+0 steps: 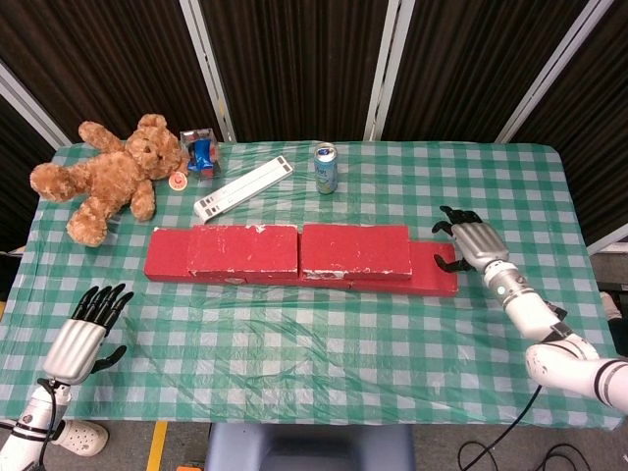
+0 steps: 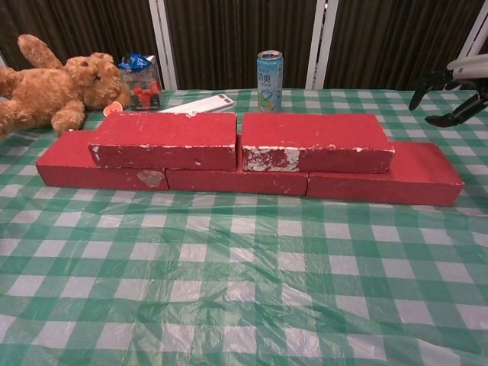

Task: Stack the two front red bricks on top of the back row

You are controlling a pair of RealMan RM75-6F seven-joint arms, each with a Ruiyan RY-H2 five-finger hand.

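Note:
Two red bricks, the left one point(image 2: 169, 139) and the right one point(image 2: 313, 141), lie side by side on top of a lower row of red bricks point(image 2: 389, 181) across the table's middle. In the head view the upper pair shows as the left brick point(image 1: 243, 248) and the right brick point(image 1: 355, 249). My right hand point(image 1: 471, 240) hovers open just right of the row's end, its fingers spread, holding nothing; the chest view catches the right hand point(image 2: 456, 88) at the right edge. My left hand point(image 1: 83, 330) hangs open over the table's front left corner.
A brown teddy bear point(image 1: 108, 175) lies at the back left beside a small blue and red toy point(image 1: 199, 150). A white bar point(image 1: 243, 186) and a drink can point(image 1: 326, 168) sit behind the bricks. The green checked cloth point(image 1: 324, 343) covers the table.

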